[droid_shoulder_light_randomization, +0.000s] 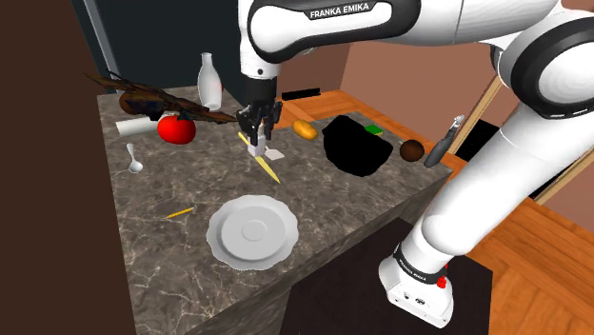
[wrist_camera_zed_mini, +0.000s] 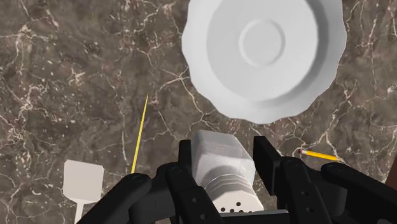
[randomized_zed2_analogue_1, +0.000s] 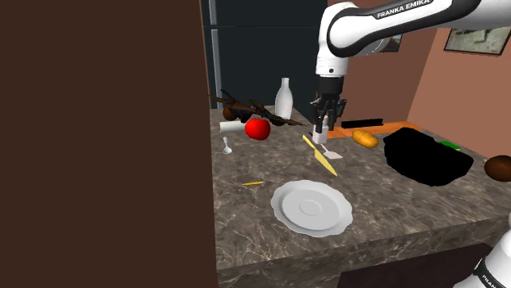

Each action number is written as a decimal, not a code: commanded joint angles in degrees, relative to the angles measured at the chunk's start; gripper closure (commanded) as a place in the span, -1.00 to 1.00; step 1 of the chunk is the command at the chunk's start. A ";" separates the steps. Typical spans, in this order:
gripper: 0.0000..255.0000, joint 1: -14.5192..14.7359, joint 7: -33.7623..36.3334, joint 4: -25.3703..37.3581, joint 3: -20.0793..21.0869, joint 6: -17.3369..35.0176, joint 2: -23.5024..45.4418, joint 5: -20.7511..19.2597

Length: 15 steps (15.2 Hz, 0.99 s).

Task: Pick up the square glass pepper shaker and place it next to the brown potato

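A pale, square-sided shaker (wrist_camera_zed_mini: 219, 167) with a ribbed, holed top sits clasped between my black fingers (wrist_camera_zed_mini: 266, 159). My gripper (droid_shoulder_light_randomization: 257, 131) is shut on the shaker (droid_shoulder_light_randomization: 254, 145) over the middle of the dark marble counter (droid_shoulder_light_randomization: 181, 257), and the shaker seems slightly raised off it. In the second exterior view the gripper (randomized_zed2_analogue_1: 324, 119) holds the shaker (randomized_zed2_analogue_1: 319, 131) above a yellow-handled utensil (randomized_zed2_analogue_1: 321, 155). An oblong orange-brown potato (droid_shoulder_light_randomization: 304, 128) (randomized_zed2_analogue_1: 365, 138) lies a short way off, toward the shoulder view's right.
A white scalloped plate (droid_shoulder_light_randomization: 252, 231) (wrist_camera_zed_mini: 264, 54) lies near the counter's front edge. A black bowl (droid_shoulder_light_randomization: 357, 146), a dark brown round thing (droid_shoulder_light_randomization: 412, 150), a red fruit (droid_shoulder_light_randomization: 176, 128), a white bottle (droid_shoulder_light_randomization: 210, 82), a white spoon (droid_shoulder_light_randomization: 134, 162) and a pencil (droid_shoulder_light_randomization: 179, 212) are spread around.
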 commanded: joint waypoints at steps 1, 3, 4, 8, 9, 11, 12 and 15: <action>1.00 -1.32 -2.95 -0.33 -1.61 -0.17 -0.32 -0.26; 1.00 -2.59 -5.71 -0.70 -3.17 -0.30 -0.65 -0.55; 1.00 -3.23 -7.07 -0.79 -3.95 -0.37 -0.72 -0.73; 1.00 -5.74 -12.36 -0.50 -7.01 -0.67 -0.42 -1.62; 1.00 -6.38 -13.65 -0.27 -7.74 -0.76 -0.20 -1.87; 1.00 -7.64 -16.20 0.39 -9.20 -0.94 0.41 -2.39; 1.00 -8.26 -17.46 0.81 -9.92 -1.04 0.79 -2.66; 1.00 -10.12 -21.16 2.49 -12.01 -1.39 2.27 -3.44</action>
